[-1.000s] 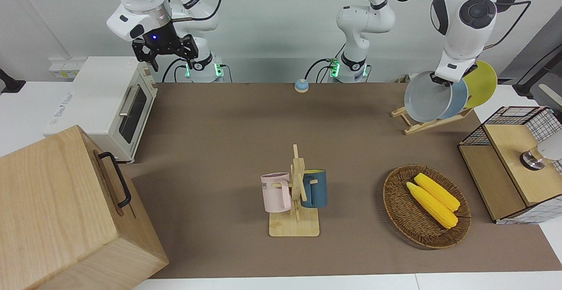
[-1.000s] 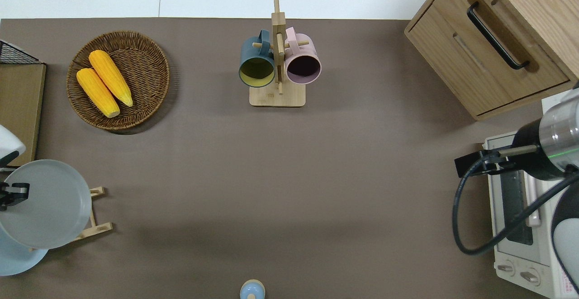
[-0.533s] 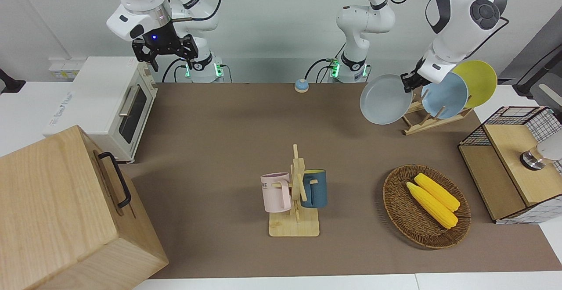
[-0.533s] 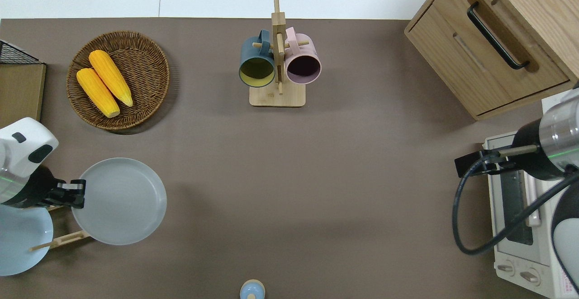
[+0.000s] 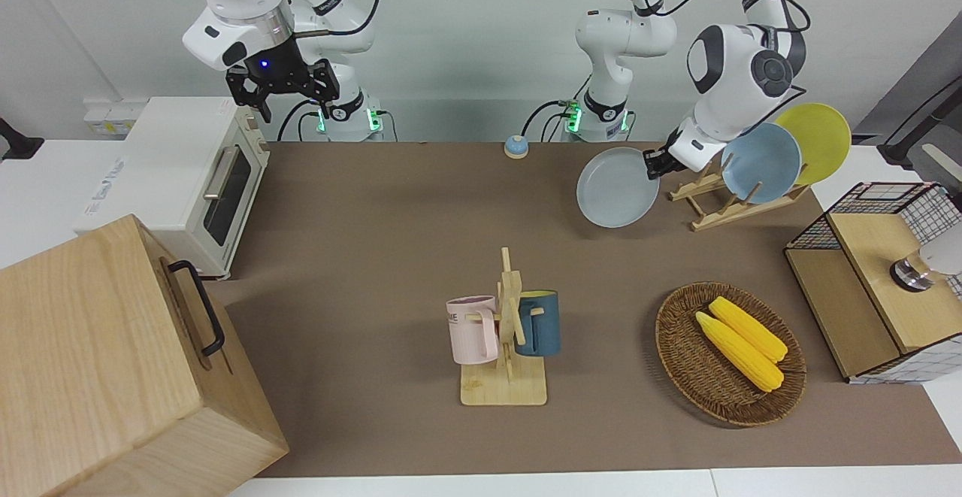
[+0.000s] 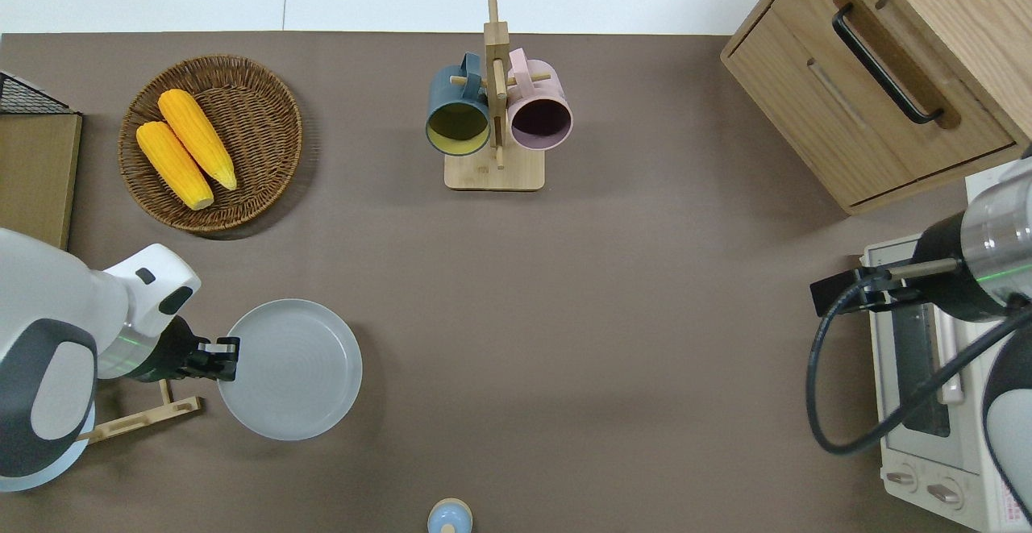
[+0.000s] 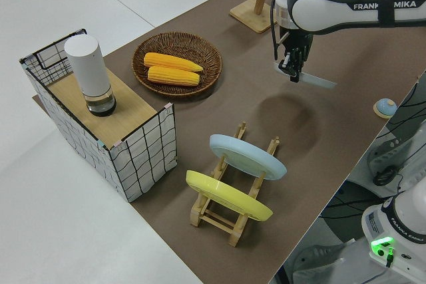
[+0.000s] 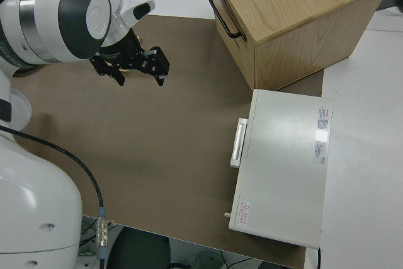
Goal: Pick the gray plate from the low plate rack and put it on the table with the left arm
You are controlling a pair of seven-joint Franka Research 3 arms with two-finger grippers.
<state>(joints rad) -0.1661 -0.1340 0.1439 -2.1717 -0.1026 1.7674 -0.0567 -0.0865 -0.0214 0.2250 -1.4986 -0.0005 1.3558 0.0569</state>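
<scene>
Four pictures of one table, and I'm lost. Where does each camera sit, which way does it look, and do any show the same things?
Front: across the table, facing both arms; the left gripper holds the gray plate.
Overhead: straight down; the left arm enters from the left, with the plate over the table.
Left side: raised at the left arm's end, looking along the rack to that arm.
Right side: above the parked right arm, seeing its open gripper and the toaster oven.
Shared: front, overhead and left side show the plate and the corn basket.
</scene>
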